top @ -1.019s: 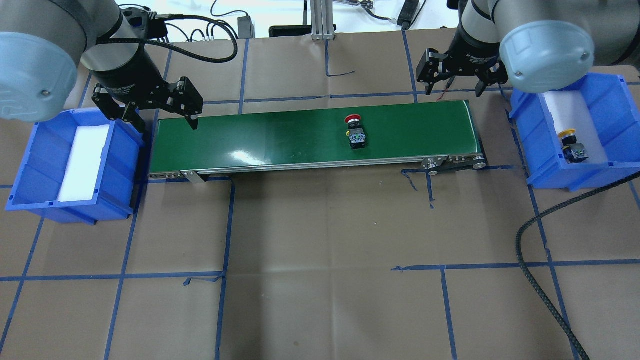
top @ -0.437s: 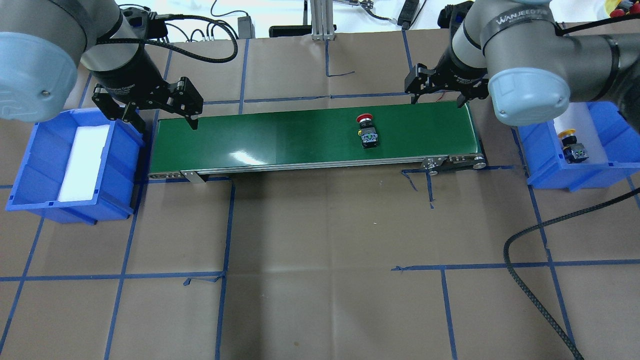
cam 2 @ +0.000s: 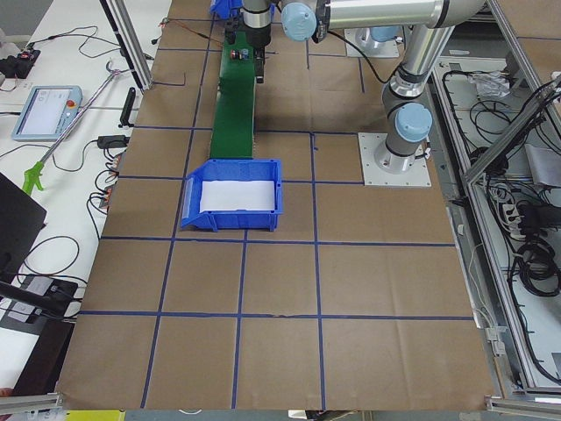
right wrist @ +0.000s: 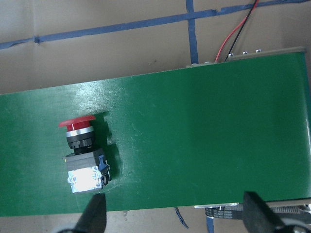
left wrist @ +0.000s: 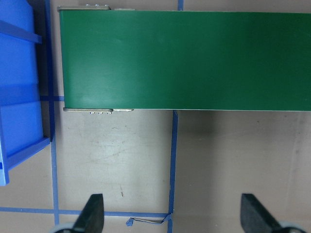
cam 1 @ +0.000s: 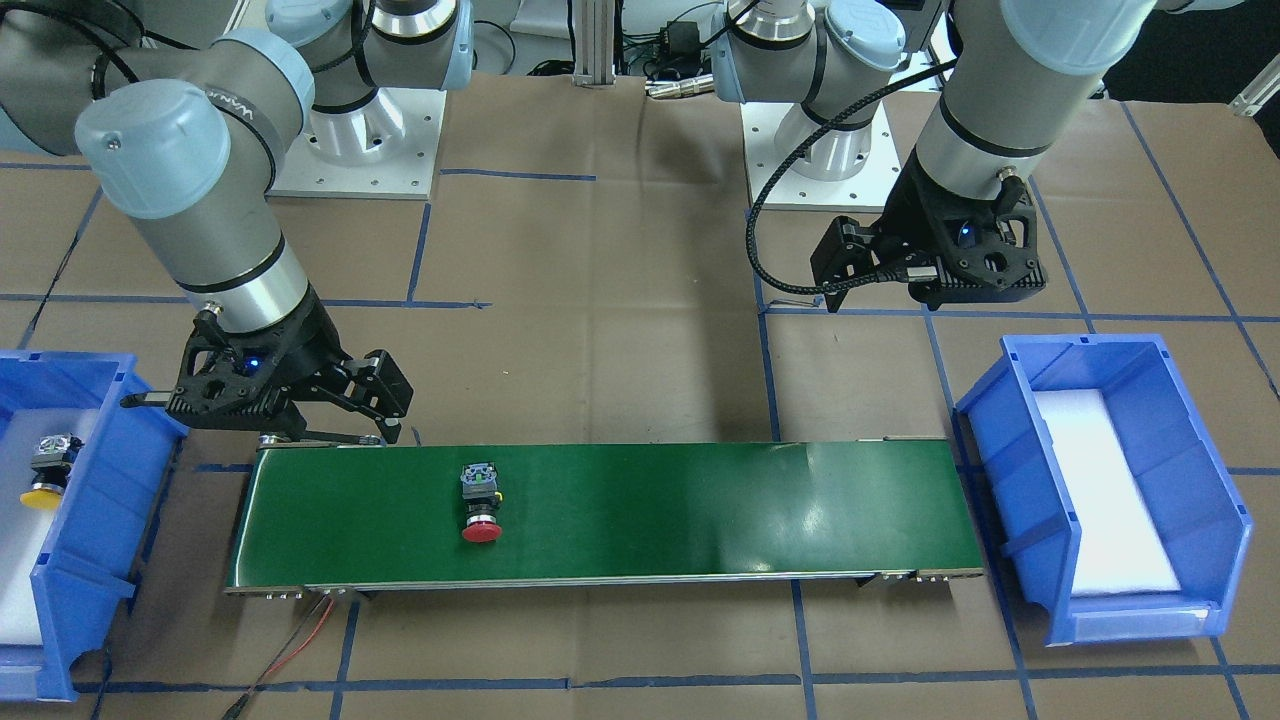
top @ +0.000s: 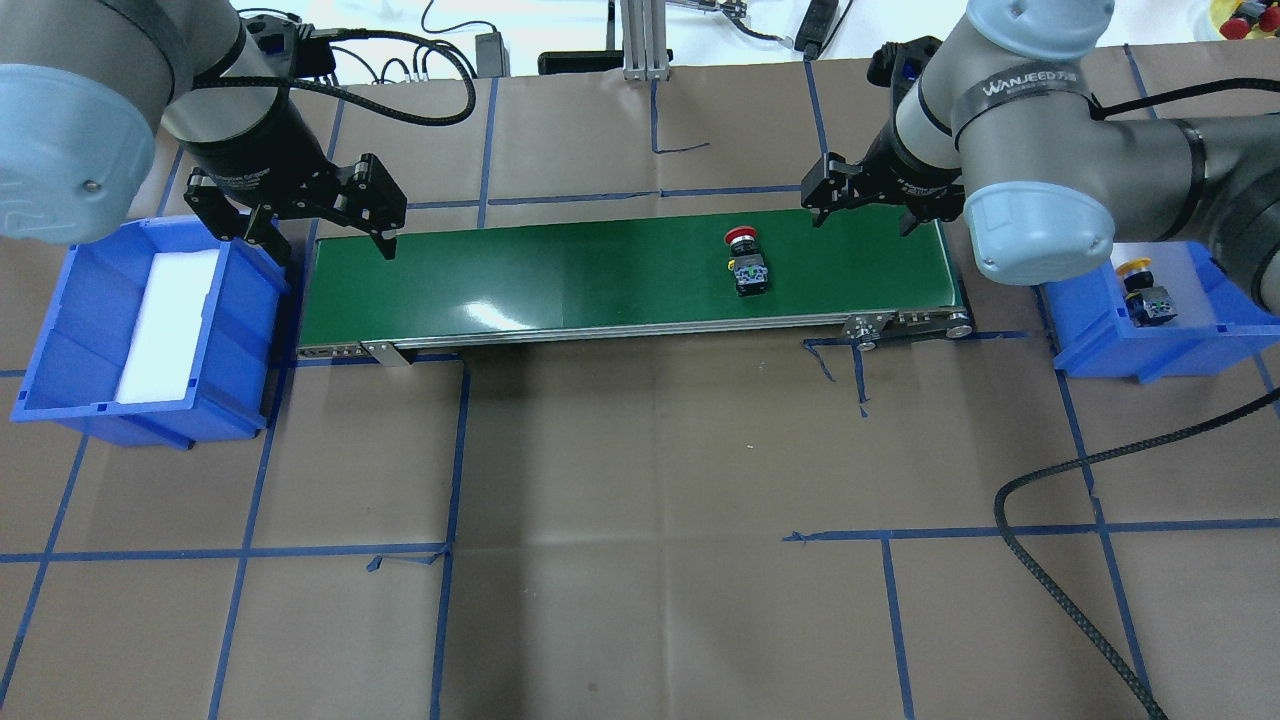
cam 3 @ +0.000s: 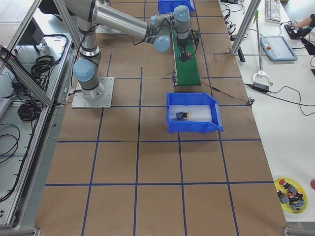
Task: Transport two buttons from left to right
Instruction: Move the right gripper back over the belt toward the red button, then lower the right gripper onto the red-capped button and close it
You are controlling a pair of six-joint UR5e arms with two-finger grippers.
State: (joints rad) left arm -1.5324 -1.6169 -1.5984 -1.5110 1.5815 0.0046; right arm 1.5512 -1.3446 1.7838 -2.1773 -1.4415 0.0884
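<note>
The red button lies on its side on the green conveyor belt, right of the middle; it also shows in the front view and the right wrist view. The yellow button lies in the right blue bin. My right gripper is open and empty, above the belt's far edge near its right end, right of the red button. My left gripper is open and empty at the belt's left end, beside the left blue bin, which holds only white foam.
A black cable loops over the table at the front right. A red wire trails from the belt's right end. A yellow dish of spare buttons lies far off. Blue tape lines grid the brown table.
The red button has travelled right along the belt. My right gripper has come down over the belt's right end. My left arm has not moved.
</note>
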